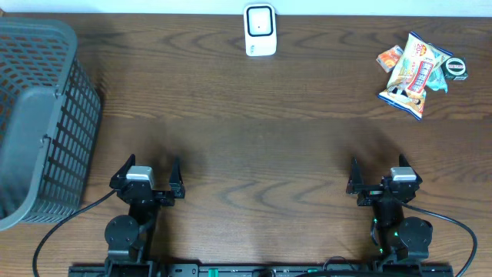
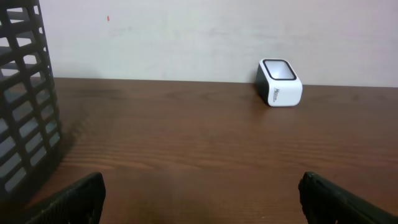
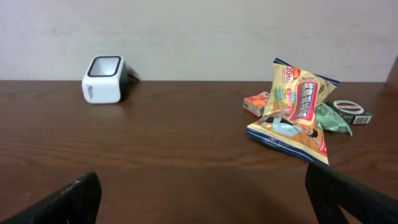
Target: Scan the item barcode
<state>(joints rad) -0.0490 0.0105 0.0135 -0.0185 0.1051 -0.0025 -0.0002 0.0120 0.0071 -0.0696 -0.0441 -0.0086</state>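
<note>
The scanner (image 1: 260,29) is a small white box with a pale, glassy window set in a black frame. It stands at the top centre of my overhead view, near the far edge of the brown surface (image 1: 254,131). The items lie in a loose cluster at the upper right. I see a puffed yellow and blue snack bag (image 1: 415,73) with a small orange packet (image 1: 390,58) touching its left side. A dark green box (image 1: 456,68) and a teal wrapper (image 1: 439,82) lie at its right.
</note>
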